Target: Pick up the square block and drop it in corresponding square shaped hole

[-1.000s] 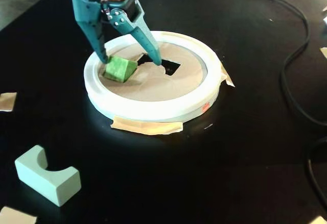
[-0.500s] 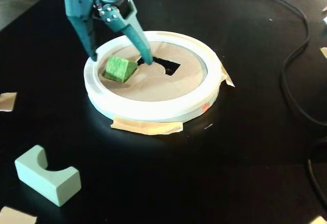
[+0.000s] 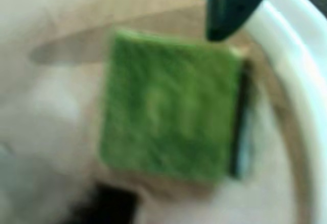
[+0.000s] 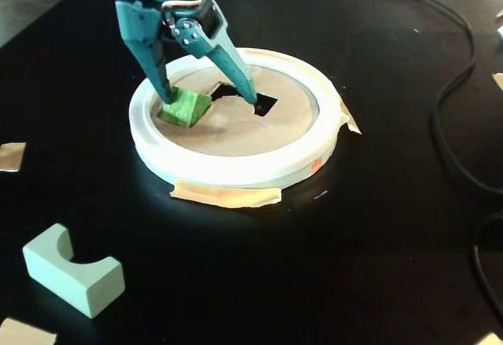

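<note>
Straddling the square block (image 4: 184,108), the teal gripper (image 4: 212,100) reaches down from the far side of the round board (image 4: 236,134) with its fingers spread wide — released, clasping nothing. In the fixed view one fingertip (image 4: 167,93) comes down at the block's left-rear edge, close to the white ring rim (image 4: 236,174), while the other reaches toward the dark cutouts near the board's middle; whether either tip touches the block is hard to say. The block lies tilted on the tan surface in the left part of the board, just beside the rim and clear of the arch-shaped hole (image 4: 265,105), which sits open to its right.

From the wrist view the block (image 3: 171,109) fills the middle of the blurred picture — a green face with one dark fingertip (image 3: 230,9) above its upper right corner and the white rim (image 3: 301,81) curving along the right edge.

Near the table's front left corner rests a pale mint block with a semicircular notch (image 4: 73,269), well apart from the board.
</note>
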Robot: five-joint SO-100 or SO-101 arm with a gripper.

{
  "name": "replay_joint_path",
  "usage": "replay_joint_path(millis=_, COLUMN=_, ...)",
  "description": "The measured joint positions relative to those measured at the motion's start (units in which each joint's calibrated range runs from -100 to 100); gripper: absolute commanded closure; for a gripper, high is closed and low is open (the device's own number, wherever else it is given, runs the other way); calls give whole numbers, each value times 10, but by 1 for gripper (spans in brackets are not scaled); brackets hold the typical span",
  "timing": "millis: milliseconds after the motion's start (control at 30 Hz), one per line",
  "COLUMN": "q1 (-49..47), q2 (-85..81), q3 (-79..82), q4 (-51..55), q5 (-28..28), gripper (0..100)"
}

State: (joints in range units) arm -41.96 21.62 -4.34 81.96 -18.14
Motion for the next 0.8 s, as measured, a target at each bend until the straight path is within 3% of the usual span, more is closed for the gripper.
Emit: replay_joint_path(millis=800, q1=5, q2=48, q3=0, q4=-48, q5=3, gripper=7)
